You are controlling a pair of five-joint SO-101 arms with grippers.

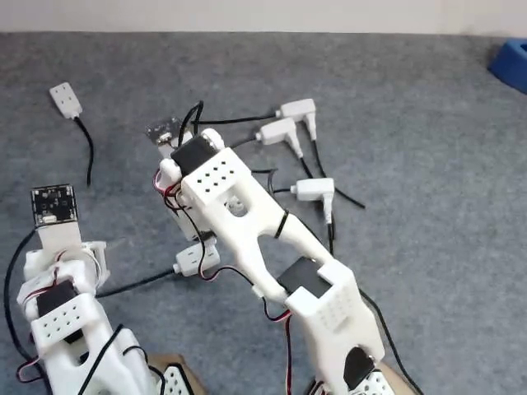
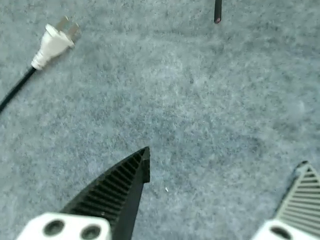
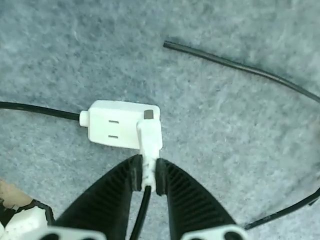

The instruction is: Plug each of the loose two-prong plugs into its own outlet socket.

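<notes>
My right gripper (image 3: 146,165) is shut on a white two-prong plug (image 3: 150,136), held by its rear end. The plug's metal prong tip lies against one end of a white outlet socket (image 3: 112,125), beside its two slots. That socket (image 1: 198,259) rests on the grey carpet under the right arm, its black cable running off to the left. My left gripper (image 2: 224,159) hangs open over bare carpet with nothing between its fingers. A loose white plug (image 2: 55,41) with bare prongs lies some way beyond it.
Three white connectors on black cables (image 1: 296,109) (image 1: 278,132) (image 1: 313,189) lie past the right arm. Another white connector (image 1: 66,99) sits at the far left. Loose black cable (image 3: 240,67) crosses the carpet near the socket. A blue object (image 1: 510,64) is at the far right edge.
</notes>
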